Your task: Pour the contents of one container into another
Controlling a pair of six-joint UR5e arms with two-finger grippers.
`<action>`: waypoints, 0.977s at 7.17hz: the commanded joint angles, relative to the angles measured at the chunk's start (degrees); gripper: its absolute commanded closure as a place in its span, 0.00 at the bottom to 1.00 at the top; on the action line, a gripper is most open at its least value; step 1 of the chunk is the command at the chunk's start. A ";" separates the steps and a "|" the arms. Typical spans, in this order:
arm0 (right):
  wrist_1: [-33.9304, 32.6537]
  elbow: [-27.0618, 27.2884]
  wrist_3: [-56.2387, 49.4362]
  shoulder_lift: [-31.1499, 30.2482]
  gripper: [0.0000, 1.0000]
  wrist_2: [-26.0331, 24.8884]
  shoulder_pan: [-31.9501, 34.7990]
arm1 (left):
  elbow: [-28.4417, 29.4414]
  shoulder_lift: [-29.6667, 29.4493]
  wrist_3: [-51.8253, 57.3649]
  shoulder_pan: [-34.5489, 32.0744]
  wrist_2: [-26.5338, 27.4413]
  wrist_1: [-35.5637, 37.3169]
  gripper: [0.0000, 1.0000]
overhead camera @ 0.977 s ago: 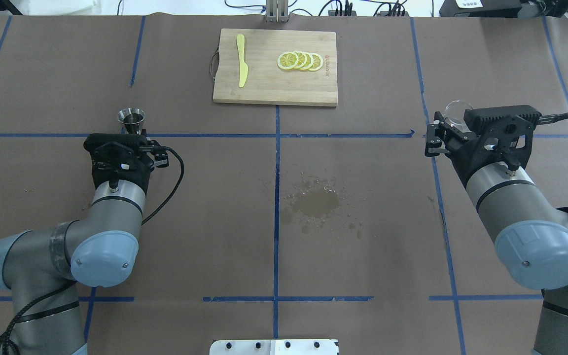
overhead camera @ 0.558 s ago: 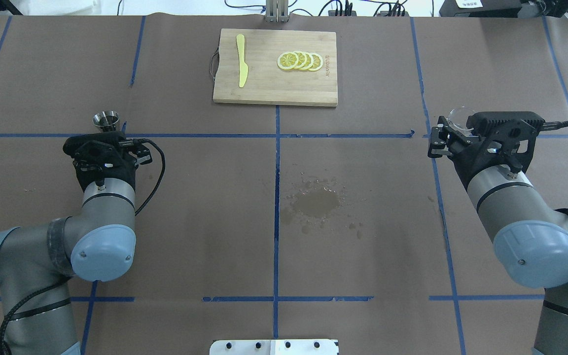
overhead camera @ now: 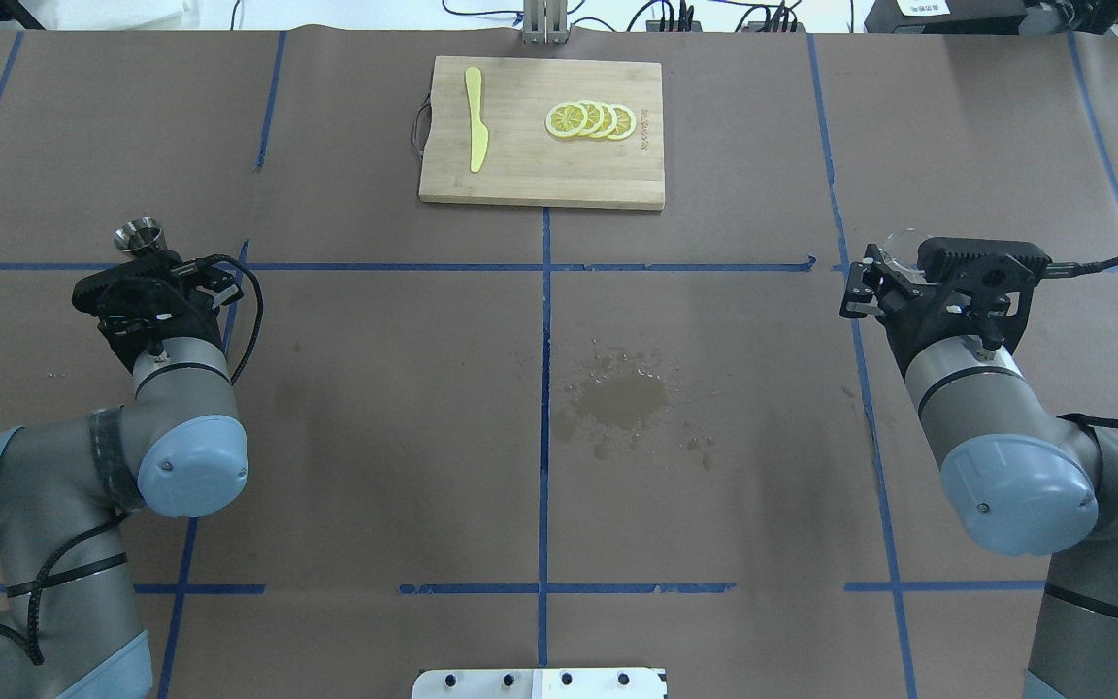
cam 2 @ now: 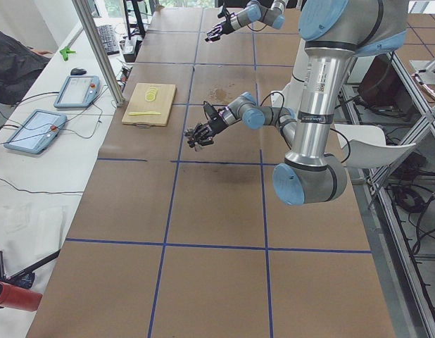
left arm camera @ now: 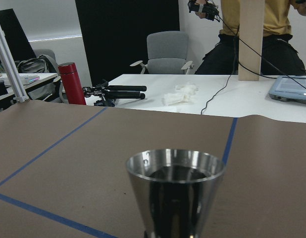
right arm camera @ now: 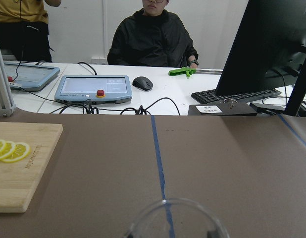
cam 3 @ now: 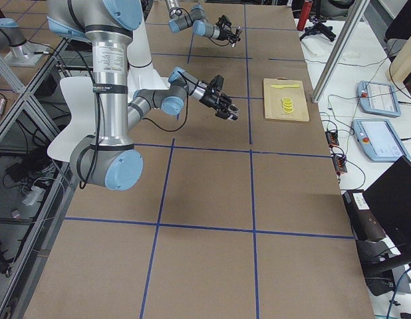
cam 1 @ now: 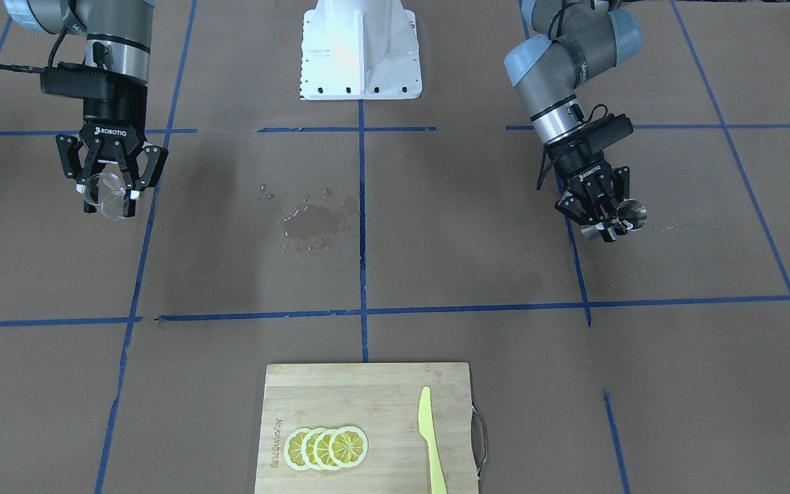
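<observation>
My left gripper [cam 1: 605,225] is shut on the steel hourglass jigger [cam 1: 630,215] and holds it off the table, over the left side. From overhead the jigger [overhead camera: 139,235] pokes out beyond the wrist, mouth up. Its rim [left arm camera: 175,171] fills the lower left wrist view. My right gripper [cam 1: 111,194] is shut on the clear glass cup [cam 1: 112,204], held above the table's right side. The cup [overhead camera: 899,243] shows faintly beside the right wrist from overhead. Only its rim [right arm camera: 175,218] shows at the bottom of the right wrist view.
A wooden cutting board [overhead camera: 520,165] lies at the far middle with lemon slices [overhead camera: 590,119] and a yellow knife [overhead camera: 475,131]. A wet spill [overhead camera: 622,398] marks the brown paper near the table's centre. The robot's white base [cam 1: 359,48] stands between the arms.
My left arm has carried the jigger to the left, away from the centre. My right arm has drawn back slightly with the glass cup in it.
</observation>
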 commanded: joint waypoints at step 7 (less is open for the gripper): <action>4.07 -2.55 7.72 -6.17 1.00 -6.93 -5.01 | 5.39 0.14 -17.39 0.92 0.25 8.51 1.00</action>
